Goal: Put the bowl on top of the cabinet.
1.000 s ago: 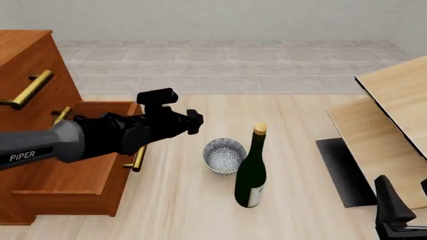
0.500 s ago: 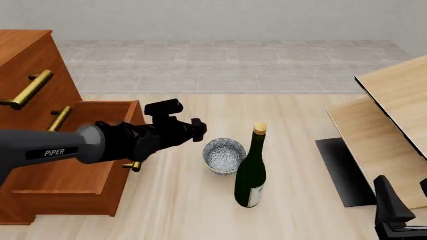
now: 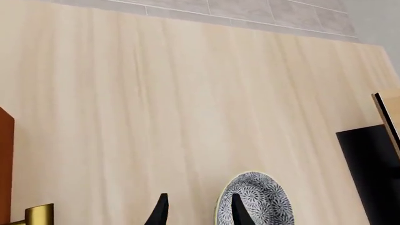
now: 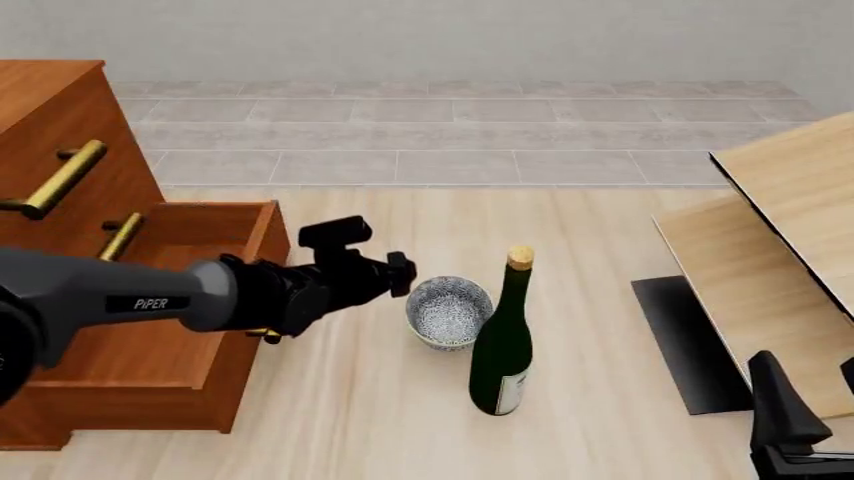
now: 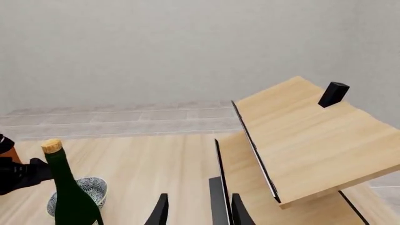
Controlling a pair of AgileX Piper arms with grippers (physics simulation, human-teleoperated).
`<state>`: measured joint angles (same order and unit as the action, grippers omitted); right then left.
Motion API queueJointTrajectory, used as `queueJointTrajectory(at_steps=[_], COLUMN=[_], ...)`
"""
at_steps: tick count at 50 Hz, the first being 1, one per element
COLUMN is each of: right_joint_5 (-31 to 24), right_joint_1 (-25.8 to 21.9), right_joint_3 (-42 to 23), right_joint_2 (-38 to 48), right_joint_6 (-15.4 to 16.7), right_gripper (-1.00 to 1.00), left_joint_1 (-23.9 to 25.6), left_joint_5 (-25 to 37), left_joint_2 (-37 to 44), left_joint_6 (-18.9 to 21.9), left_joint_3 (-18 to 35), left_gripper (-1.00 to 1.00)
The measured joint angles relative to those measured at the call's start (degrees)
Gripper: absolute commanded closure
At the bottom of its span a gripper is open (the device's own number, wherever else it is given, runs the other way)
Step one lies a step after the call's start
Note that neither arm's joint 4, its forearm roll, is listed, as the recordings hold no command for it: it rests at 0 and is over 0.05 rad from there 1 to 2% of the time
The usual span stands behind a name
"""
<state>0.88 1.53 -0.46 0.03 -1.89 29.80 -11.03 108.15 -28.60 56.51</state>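
Front view: the bowl stands upright on the pale wooden table, touching or just beside the green bottle on its right. The left gripper sits just left of the bowl's rim; from here its jaws cannot be judged. The cabinet occupies the left edge, one drawer pulled out beneath the left arm. The right gripper is low at the right edge, well apart from the bowl, beside pale wood panels.

Left wrist view: the left gripper has its two fingertips spread apart with nothing between them; the bowl lies just beside one fingertip, which overlaps its rim.

Right wrist view: the right gripper is likewise parted and empty. The bowl is partly behind the bottle.
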Motion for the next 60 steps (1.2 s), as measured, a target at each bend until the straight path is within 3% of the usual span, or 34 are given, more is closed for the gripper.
queueJointTrajectory(at_steps=[60], right_joint_5=[0.2], right_joint_1=[0.3], right_joint_3=[-0.1], right_joint_2=[0.0], right_joint_6=[-0.2], right_gripper=[-1.00], left_joint_1=[3.2], left_joint_5=[-5.1], left_joint_2=[4.5], left_joint_6=[-2.0], left_joint_3=[-1.7], left_gripper=[-1.00])
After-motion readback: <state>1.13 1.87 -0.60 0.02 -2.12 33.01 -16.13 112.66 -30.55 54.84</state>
